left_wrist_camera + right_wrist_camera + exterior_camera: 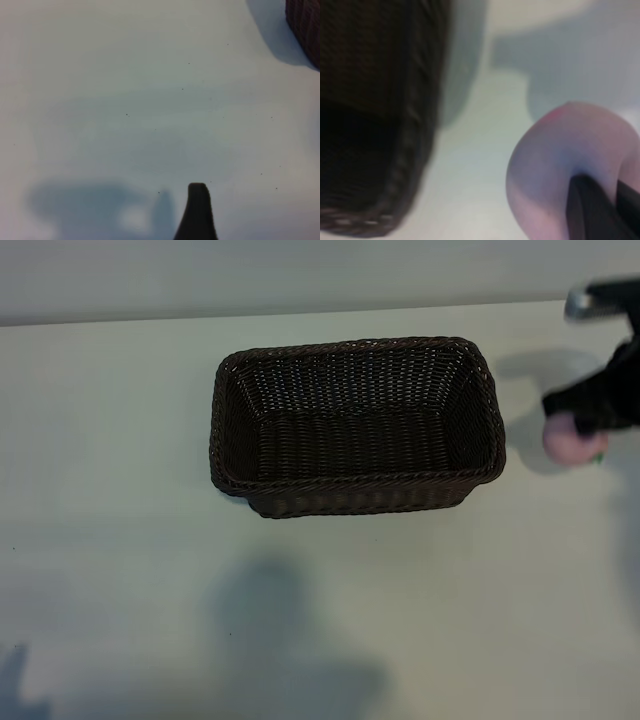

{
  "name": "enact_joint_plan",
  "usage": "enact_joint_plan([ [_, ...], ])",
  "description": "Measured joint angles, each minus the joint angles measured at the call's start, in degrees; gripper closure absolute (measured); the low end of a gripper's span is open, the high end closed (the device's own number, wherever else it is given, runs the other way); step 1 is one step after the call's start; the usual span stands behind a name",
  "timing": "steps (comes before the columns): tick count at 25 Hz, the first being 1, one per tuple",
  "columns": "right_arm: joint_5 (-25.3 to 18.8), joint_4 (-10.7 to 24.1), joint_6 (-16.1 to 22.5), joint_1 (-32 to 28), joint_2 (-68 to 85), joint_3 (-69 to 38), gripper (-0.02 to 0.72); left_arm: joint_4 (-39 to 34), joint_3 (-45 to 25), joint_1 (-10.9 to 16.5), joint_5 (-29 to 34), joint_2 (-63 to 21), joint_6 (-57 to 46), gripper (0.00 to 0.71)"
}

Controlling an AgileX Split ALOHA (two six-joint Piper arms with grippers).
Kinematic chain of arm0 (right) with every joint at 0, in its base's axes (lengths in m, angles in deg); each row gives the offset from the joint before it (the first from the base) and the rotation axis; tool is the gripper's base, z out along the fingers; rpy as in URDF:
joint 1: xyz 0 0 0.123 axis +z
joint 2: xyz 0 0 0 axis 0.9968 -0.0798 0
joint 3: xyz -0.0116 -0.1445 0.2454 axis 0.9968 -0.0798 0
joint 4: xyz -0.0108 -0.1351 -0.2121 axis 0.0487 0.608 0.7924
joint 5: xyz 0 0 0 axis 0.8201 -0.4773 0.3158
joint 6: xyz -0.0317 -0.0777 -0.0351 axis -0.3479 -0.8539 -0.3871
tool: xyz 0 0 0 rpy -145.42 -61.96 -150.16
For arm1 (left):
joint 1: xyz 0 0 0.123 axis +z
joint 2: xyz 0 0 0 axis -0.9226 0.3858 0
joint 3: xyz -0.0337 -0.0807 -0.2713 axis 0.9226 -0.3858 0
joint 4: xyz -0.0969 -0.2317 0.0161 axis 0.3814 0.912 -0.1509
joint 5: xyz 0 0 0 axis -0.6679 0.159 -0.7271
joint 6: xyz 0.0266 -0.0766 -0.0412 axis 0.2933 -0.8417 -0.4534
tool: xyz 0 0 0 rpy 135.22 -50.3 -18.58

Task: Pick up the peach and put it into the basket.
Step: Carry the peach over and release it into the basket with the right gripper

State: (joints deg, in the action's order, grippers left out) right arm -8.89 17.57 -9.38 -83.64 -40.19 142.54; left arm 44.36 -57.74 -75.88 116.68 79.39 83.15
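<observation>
The dark-brown wicker basket (352, 480) stands at the table's middle, with nothing inside it. Right of it, near the table's right edge, is the pale-pink peach (566, 438), with my right gripper (585, 420) closed down over it. The right wrist view has the peach (560, 160) close up, a black finger (592, 210) pressed against it, and the basket's wall (375, 125) a short way off. Only one finger (197, 210) of my left gripper shows, over bare table, open and holding nothing. A corner of the basket (305, 25) lies far from it.
The white table (120, 490) spreads out on all sides of the basket. Its far edge (300, 315) runs just behind the basket. Soft shadows of the arms lie on the near part (280, 640).
</observation>
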Motion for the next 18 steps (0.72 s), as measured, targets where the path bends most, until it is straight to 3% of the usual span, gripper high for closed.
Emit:
enact_joint_plan([
  [7,-6.1,-1.5,0.0,1.9,1.8,8.2,0.660,0.0,0.0,0.0,0.0,0.0,0.0,0.116],
  [18,-5.7,-3.1,0.0,20.2,-5.0,17.2,0.660,0.0,0.0,0.0,0.0,0.0,0.0,0.116],
])
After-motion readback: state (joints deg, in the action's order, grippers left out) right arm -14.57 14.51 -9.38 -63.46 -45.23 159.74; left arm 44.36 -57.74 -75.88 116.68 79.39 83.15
